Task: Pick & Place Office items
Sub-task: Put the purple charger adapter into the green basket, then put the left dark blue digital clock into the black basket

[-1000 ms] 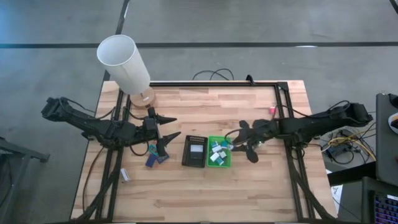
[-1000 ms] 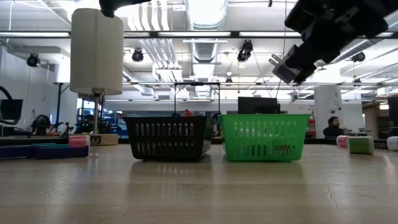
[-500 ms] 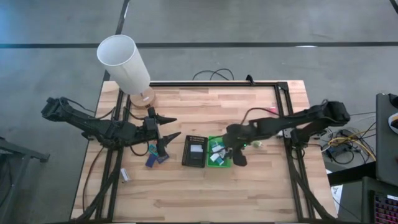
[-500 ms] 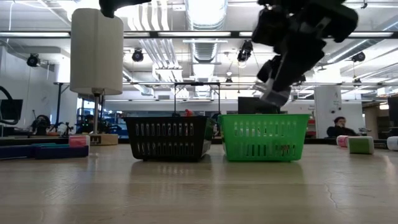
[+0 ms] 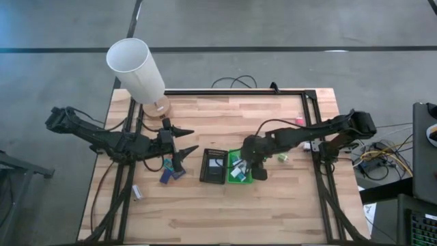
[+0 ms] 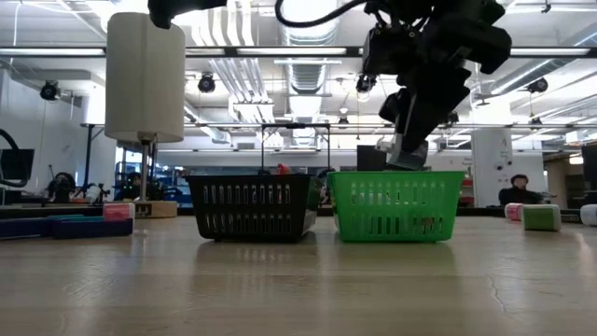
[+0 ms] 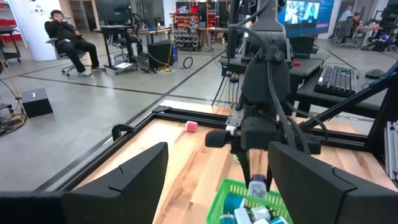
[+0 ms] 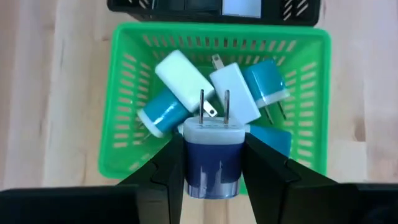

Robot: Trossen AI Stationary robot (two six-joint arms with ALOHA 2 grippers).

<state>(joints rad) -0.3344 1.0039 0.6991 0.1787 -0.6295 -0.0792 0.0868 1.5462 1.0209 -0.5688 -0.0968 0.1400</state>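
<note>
The right end effector (image 8: 211, 163) points down at a slant over the green basket (image 8: 121, 87), gripping a blue charger plug (image 8: 211, 155).

A robotics lab or workshop: exposed ceiling ducts (image 6: 308, 70), concrete floor (image 7: 74, 106), workbenches with monitors (image 7: 303, 12), a seated person (image 7: 69, 34).

Chargers (image 8: 186, 84) in basket (image 8: 124, 93), beside tray (image 5: 214, 166)

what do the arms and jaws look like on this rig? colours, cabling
Both arms are matte black, built of jointed segments. The left arm ends in the left gripper, with long tapering jaws. Black cables loop along the right arm to the right gripper. Its jaws are smooth, flat black plates in its wrist view. No markings legible.
</note>
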